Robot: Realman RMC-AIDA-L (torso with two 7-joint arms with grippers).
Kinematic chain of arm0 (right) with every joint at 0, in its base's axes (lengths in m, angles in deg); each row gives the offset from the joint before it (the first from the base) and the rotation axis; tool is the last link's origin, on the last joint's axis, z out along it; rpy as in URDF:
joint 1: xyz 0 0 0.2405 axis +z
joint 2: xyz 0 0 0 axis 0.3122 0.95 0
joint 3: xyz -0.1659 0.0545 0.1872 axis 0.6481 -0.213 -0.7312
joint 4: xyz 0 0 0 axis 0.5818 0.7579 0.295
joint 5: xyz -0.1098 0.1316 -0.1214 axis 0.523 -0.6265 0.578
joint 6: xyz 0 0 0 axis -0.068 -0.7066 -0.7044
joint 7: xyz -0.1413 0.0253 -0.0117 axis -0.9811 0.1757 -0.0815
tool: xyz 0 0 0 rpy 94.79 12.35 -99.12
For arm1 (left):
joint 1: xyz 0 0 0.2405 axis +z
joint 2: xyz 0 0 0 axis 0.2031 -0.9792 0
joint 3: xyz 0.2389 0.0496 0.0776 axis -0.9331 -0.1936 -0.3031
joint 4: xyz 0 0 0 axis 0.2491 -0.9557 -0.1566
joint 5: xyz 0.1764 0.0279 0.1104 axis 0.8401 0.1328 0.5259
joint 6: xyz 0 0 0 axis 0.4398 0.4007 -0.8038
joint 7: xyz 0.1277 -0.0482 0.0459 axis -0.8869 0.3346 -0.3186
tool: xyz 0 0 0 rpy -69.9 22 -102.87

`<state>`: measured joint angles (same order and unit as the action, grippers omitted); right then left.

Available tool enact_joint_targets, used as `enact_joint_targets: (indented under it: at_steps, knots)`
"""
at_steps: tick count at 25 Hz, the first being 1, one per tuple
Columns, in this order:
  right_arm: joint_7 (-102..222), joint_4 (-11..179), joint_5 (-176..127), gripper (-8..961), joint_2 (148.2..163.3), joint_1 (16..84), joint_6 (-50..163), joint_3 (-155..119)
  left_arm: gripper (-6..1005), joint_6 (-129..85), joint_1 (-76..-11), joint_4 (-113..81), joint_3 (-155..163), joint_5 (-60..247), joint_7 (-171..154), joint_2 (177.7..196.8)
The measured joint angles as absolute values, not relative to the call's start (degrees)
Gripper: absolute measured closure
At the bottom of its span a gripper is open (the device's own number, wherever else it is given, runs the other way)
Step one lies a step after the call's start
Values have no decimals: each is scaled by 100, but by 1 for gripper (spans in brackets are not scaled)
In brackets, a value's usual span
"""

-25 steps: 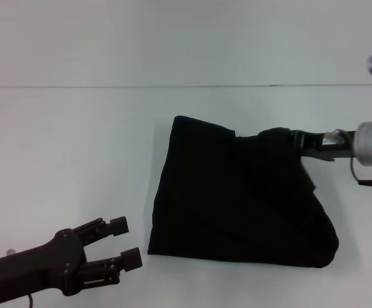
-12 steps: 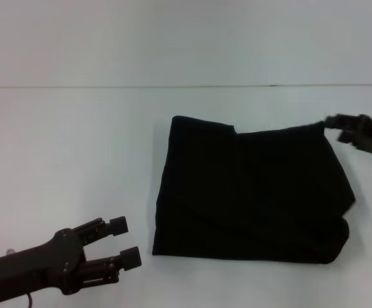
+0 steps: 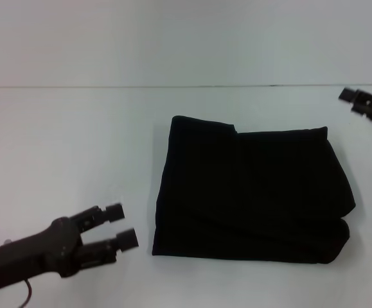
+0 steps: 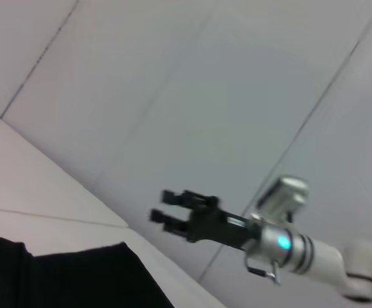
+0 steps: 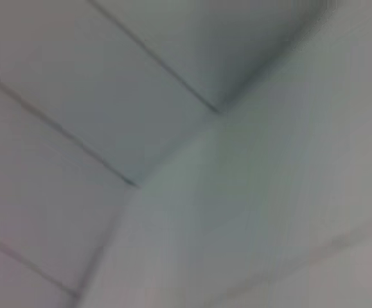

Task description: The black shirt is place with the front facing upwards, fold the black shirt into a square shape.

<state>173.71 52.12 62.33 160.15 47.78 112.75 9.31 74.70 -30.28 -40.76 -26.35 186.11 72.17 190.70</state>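
Hovering low at the near left of the white surface (image 3: 63, 147), left claw (image 3: 121, 225) has its two fingers parted with a clear gap, holding nothing, tips aimed toward the black shirt (image 3: 250, 196) but apart from it.

Black shirt lies flat on the surface, centre to right of centre in the head view. Folded into a compact, roughly square block, a bit wider than deep, so long axis runs left-right. Left edge straight; far edge has a small step near the far-left corner; near-right corner bulges, rounded, with a layered fold showing. Plain black all over; no lettering or collar visible, so I can't tell which way the neck points.

Right claw (image 3: 356, 101) is up at the far right edge of the head view, off the shirt, mostly cut off by the frame. Left wrist view shows it (image 4: 163, 206) in the air with fingers slightly apart, nothing between them, plus a corner of the shirt (image 4: 70, 279). Right wrist view is blurred pale panels only.
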Motion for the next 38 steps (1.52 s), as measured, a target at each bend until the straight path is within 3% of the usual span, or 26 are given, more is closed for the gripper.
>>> enact_joint_targets:
  at_steps: [10,18,21,30,38]
  knots:
    - [16382,4579,6649,329,15960,5047,12827,1719,50,7385,-3200,-4068,-2302,18611,7896,19037]
    - [18860,1533,9262,330,16258,5710,13130,3339,50,7358,-3209,-4066,-2227,18655,7971,18934]
    - [19789,992,9947,331,16294,6149,13582,4021,50,7341,-3205,-4074,-2231,18661,8024,18836]
    - [21123,2054,11470,335,16429,7969,13953,5747,50,7423,-3207,-4206,-2281,18792,7991,18738]
    - [21086,2925,11461,339,16468,8539,13592,6846,50,7380,-3232,-4208,-2312,18824,7903,18761]
